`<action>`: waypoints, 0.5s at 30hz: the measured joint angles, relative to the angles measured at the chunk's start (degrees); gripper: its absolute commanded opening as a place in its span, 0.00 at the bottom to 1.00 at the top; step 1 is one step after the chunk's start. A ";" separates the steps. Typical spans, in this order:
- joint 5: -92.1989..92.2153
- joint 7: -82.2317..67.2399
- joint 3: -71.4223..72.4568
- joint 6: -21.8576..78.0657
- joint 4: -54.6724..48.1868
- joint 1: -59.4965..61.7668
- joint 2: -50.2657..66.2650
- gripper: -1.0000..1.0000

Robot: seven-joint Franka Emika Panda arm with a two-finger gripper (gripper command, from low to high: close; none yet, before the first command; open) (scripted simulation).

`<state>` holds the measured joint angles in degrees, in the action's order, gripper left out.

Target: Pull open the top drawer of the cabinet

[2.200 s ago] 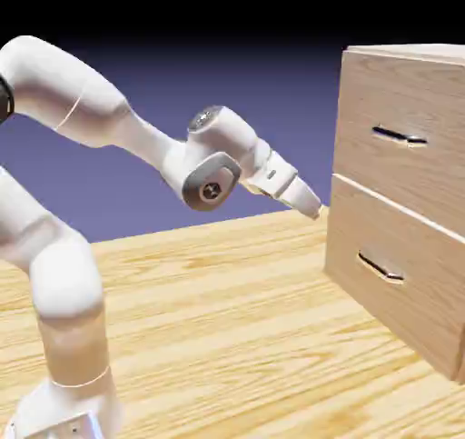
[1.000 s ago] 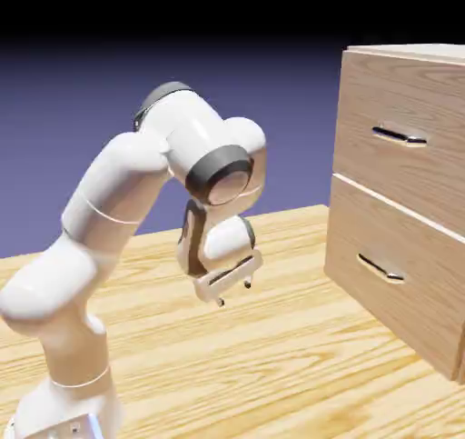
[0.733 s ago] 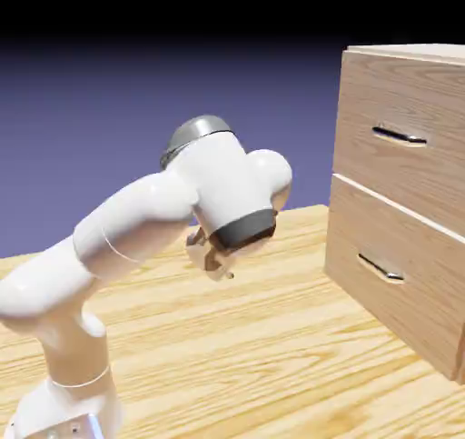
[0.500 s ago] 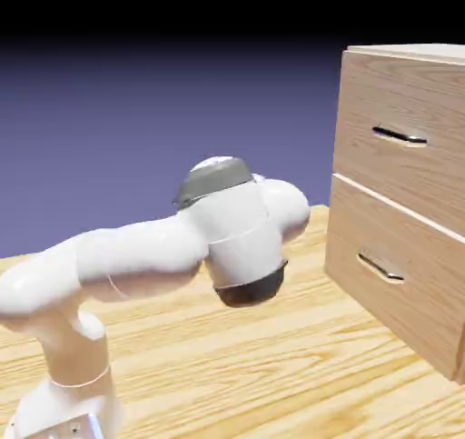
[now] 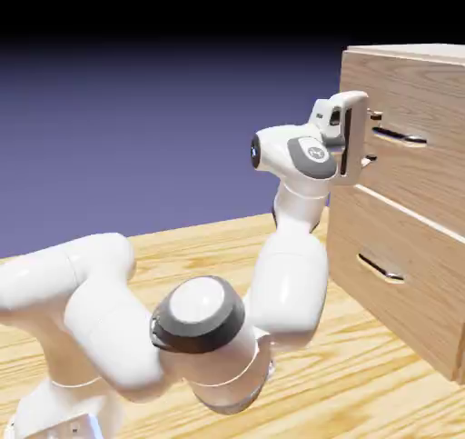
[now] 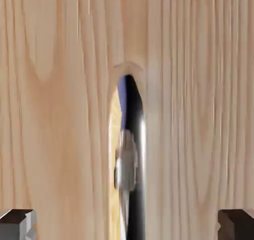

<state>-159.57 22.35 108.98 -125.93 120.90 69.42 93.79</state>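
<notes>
Rendered simulation, blue-violet backdrop (image 5: 136, 128), wooden table (image 5: 381, 374)

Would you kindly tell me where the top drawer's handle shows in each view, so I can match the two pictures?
Exterior view: the handle is a slim dark bar at upper right on the top drawer, just right of the gripper.
Hand view: the handle runs vertically at the centre, between the fingers.
Shared landmark: the drawer's light wood grain.
</notes>
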 measured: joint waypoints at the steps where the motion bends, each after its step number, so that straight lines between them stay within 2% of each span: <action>1: -0.23 -0.22 -0.19 -0.79 -2.08 -1.29 -0.17 0.50; 3: -0.68 -0.66 -0.57 -2.38 -6.21 -3.85 -0.50 0.50; 4: -0.71 -0.69 -0.59 -2.46 -6.43 -3.99 -0.51 0.00; 6: -0.71 -0.69 -0.59 -2.46 -6.43 -3.99 -0.51 0.00; 15: 2.00 1.03 1.48 4.56 12.24 7.77 1.15 0.00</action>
<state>-157.56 23.38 110.47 -121.37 133.14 77.18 94.95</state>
